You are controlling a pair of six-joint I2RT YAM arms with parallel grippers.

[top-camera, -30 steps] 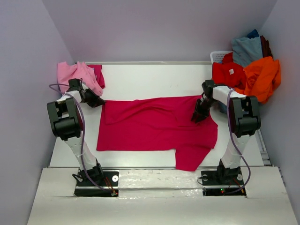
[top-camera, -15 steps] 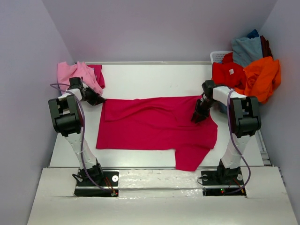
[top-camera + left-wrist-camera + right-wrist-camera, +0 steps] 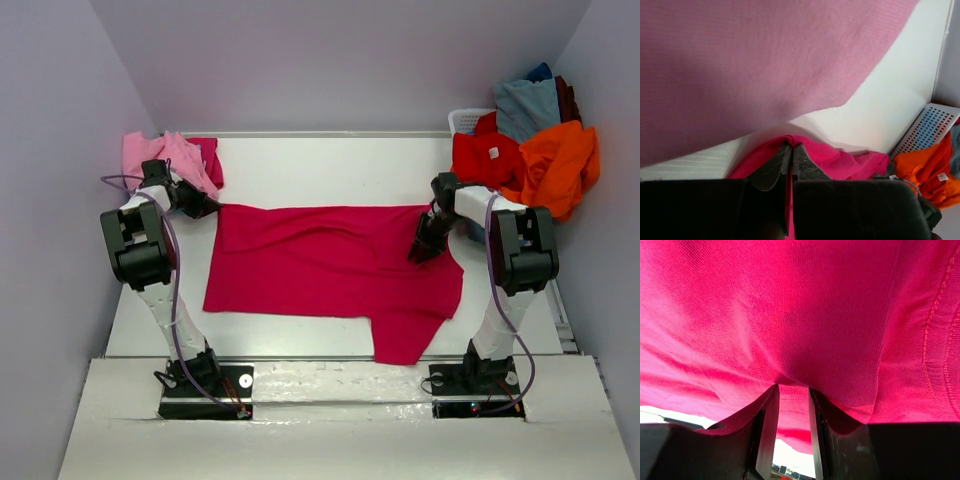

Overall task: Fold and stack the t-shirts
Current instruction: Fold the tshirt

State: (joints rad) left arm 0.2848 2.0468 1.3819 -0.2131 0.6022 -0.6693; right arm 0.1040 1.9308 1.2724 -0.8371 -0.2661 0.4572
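Lying spread flat on the desk beside the white basket, the crimson t-shirt looks soft, light and limp, best taken by corners and hems. The left hand is pinched tight on the corner farthest from the basket, and the right hand is slightly open by the edge nearest it. Heaped in the basket are a red tee, an orange tee and a grey-blue tee.
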